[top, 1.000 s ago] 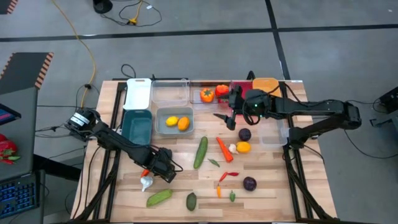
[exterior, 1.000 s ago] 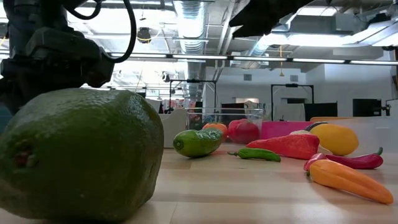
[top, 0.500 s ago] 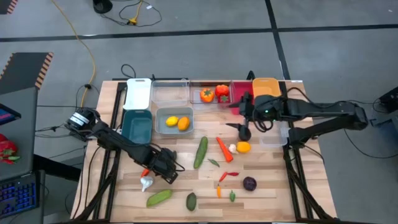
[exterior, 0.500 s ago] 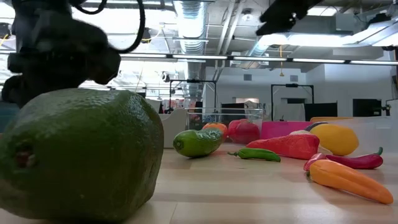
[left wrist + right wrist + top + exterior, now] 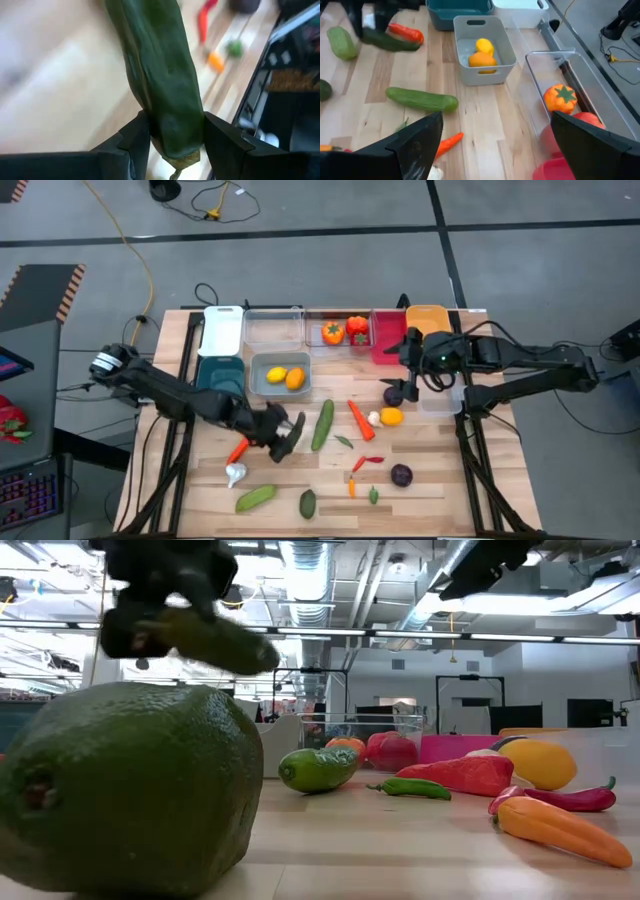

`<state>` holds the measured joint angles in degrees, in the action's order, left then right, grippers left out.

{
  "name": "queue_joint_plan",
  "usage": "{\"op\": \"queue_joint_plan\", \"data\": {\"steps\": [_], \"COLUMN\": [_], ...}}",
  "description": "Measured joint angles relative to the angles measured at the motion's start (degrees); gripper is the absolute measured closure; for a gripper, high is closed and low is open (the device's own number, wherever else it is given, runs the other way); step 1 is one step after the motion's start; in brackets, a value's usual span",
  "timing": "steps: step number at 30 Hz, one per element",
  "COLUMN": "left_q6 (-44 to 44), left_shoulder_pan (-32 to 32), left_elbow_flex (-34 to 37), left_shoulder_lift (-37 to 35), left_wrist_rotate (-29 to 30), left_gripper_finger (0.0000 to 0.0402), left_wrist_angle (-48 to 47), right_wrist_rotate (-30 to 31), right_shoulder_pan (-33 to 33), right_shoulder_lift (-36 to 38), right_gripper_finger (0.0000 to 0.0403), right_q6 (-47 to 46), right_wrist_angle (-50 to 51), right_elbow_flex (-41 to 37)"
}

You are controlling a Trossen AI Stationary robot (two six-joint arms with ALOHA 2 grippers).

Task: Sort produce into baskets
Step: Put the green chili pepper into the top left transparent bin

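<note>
My left gripper (image 5: pixel 285 432) is shut on a dark green pepper (image 5: pixel 160 75), held above the table's near-left part; it also shows in the low view (image 5: pixel 215 640) and the right wrist view (image 5: pixel 390 42). My right gripper (image 5: pixel 405 372) hangs open and empty above a purple ball (image 5: pixel 394 394) near the red tub (image 5: pixel 388 338). The grey-blue tub (image 5: pixel 281 385) holds a lemon and an orange fruit. A clear tub (image 5: pixel 340 318) holds an orange vegetable and a red pepper. A cucumber (image 5: pixel 322 425), a carrot (image 5: pixel 360 420), garlic (image 5: pixel 374 418) and chillies lie on the table. My left gripper pinches the dark green pepper between its two fingers near its stem end (image 5: pixel 175 137). The rest of the pepper sticks out forward past the fingertips. The pepper is lifted clear of the table and lies roughly level (image 5: pixel 225 645).
White (image 5: pixel 222 330), teal (image 5: pixel 220 392), clear (image 5: pixel 274 338) and orange (image 5: pixel 428 318) tubs stand along the far side. A dark green fruit (image 5: pixel 307 503), a light green cucumber (image 5: pixel 256 498), a garlic (image 5: pixel 235 474) and a second purple ball (image 5: pixel 401 475) lie near the front edge.
My left gripper has risen from the table with the dark green pepper, now lifted clear, and has gone a little toward the table's right and far edges. My right gripper has gone toward the table's right edge, to above the purple ball.
</note>
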<state>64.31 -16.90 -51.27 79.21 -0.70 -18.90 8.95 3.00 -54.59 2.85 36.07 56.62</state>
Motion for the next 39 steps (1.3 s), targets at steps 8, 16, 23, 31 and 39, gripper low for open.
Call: {"op": "queue_joint_plan", "data": {"steps": [8,16,23,31,39], "left_q6": [-13.75,-29.89,-35.17,-40.95,-47.96], "left_shoulder_pan": [9.73,18.9,25.09,36.36,45.46], "left_elbow_flex": [0.0,0.0,0.0,0.0,0.0], "left_shoulder_lift": [-4.69,-0.58,2.44,2.44,2.44], "left_wrist_rotate": [4.62,5.67,7.07,12.74,16.69], "left_gripper_finger": [0.0253,0.0253,0.0253,0.0253,0.0253], "left_wrist_angle": [5.49,24.59,28.55,24.0,20.6], "right_wrist_rotate": [0.0,0.02,0.02,0.0,-0.04], "right_shoulder_pan": [-0.02,-0.02,0.02,0.02,0.0], "right_shoulder_lift": [-3.43,-4.49,-2.39,-2.44,-2.44], "right_gripper_finger": [0.0008,0.0008,0.0008,0.0008,0.0008], "right_q6": [0.02,0.04,0.07,0.09,0.07], "right_wrist_angle": [0.22,0.23,0.27,0.33,0.33], "right_elbow_flex": [0.0,-0.02,-0.02,-0.02,-0.02]}}
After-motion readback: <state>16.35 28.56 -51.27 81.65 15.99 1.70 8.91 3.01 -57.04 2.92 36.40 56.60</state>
